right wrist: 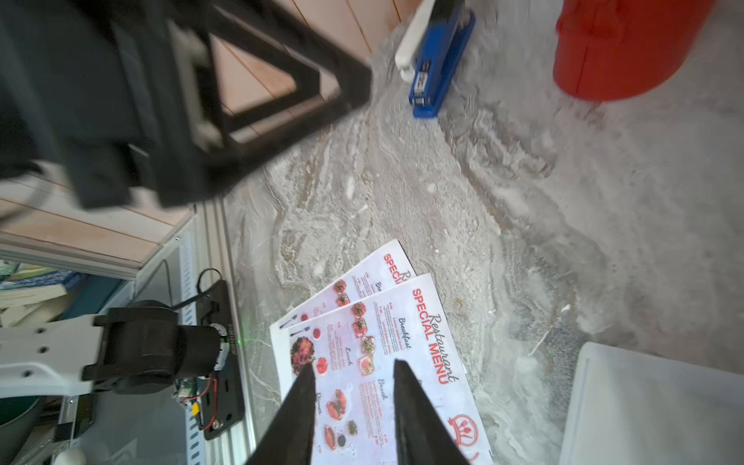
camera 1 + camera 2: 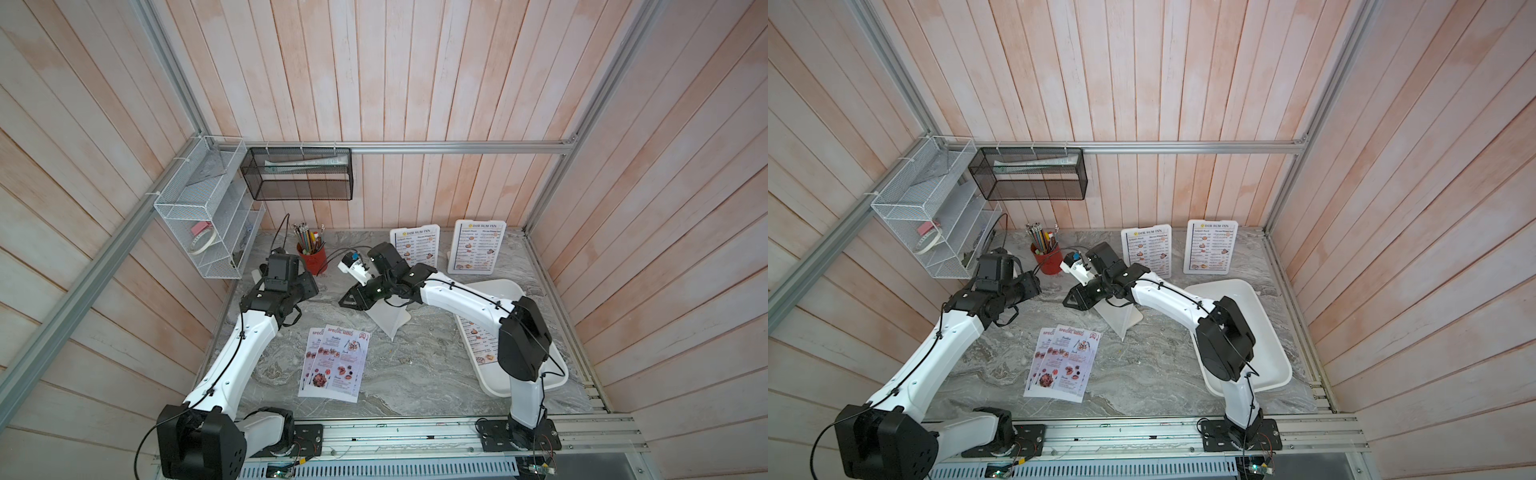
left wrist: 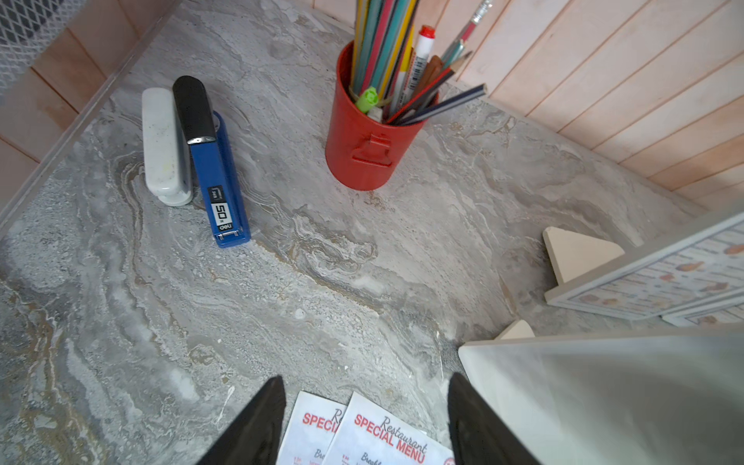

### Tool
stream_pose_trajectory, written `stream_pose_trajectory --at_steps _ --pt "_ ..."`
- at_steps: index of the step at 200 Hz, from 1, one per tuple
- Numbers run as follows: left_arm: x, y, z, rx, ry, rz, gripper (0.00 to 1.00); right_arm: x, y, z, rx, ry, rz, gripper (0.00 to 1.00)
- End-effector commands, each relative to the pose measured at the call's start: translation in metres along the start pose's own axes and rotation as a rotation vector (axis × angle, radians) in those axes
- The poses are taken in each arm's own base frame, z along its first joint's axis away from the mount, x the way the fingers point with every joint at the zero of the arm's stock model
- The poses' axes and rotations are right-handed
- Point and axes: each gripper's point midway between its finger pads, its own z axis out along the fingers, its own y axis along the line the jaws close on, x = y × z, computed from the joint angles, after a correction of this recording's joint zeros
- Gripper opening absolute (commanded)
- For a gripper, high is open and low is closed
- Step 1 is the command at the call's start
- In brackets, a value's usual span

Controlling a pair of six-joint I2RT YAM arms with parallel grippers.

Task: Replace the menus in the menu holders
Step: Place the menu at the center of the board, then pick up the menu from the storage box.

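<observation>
Two "Special Menu" menus (image 2: 336,362) lie overlapped on the marble table, in front of centre. My left gripper (image 3: 366,380) hangs open over their top edge, holding nothing. My right gripper (image 1: 354,366) is open too, its jaws a modest gap apart with only the top menu (image 1: 378,362) far below. In both top views it (image 2: 347,300) sits at the upper left of a white menu holder (image 2: 390,320) leaning at the table's centre, whose face (image 3: 604,402) shows no print. Two menu holders (image 2: 415,248) (image 2: 478,247) with "Dim Sum Inn" menus stand at the back.
A large white tray (image 2: 498,286) on the right holds a Dim Sum Inn sheet (image 2: 478,345), partly under my right arm. A red pencil cup (image 3: 370,149) and blue (image 3: 225,181) and white (image 3: 165,149) staplers stand at the back left. Wire baskets (image 2: 199,208) hang on the wall.
</observation>
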Motion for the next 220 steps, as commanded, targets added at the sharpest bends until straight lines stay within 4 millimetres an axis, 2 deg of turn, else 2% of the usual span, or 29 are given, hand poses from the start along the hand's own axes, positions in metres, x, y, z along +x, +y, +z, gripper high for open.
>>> stream_pose_trajectory --at_steps 1,27,51,73,98,116,125,146,171,191,220 --pt "-0.005 -0.021 -0.028 0.061 -0.027 0.046 0.66 -0.025 0.009 -0.063 0.038 -0.104 0.039 0.41" --pt "0.007 -0.054 -0.05 0.143 -0.018 0.108 0.66 -0.025 -0.014 -0.127 0.116 -0.188 0.128 0.47" --pt "0.032 -0.095 -0.066 0.227 0.016 0.2 0.66 0.0 -0.061 -0.187 0.237 -0.26 0.272 0.51" --pt "0.055 -0.128 -0.083 0.288 0.035 0.26 0.65 0.042 -0.113 -0.24 0.389 -0.33 0.434 0.54" --pt "0.073 -0.166 -0.106 0.367 0.036 0.31 0.66 0.106 -0.169 -0.278 0.577 -0.358 0.601 0.6" --pt "0.088 -0.198 -0.119 0.409 0.046 0.367 0.65 0.158 -0.206 -0.291 0.723 -0.346 0.707 0.63" --pt "0.105 -0.218 -0.128 0.443 0.061 0.415 0.65 0.182 -0.22 -0.293 0.765 -0.337 0.751 0.64" --pt "0.132 -0.255 -0.136 0.493 0.083 0.472 0.65 0.224 -0.248 -0.298 0.861 -0.359 0.848 0.68" --pt "0.166 -0.295 -0.146 0.55 0.115 0.523 0.66 0.256 -0.273 -0.303 0.934 -0.361 0.919 0.71" --pt "0.197 -0.317 -0.149 0.584 0.157 0.558 0.67 0.277 -0.285 -0.305 0.978 -0.323 0.969 0.72" --pt "0.235 -0.339 -0.132 0.607 0.225 0.552 0.67 0.297 -0.294 -0.308 1.025 -0.304 0.989 0.74"
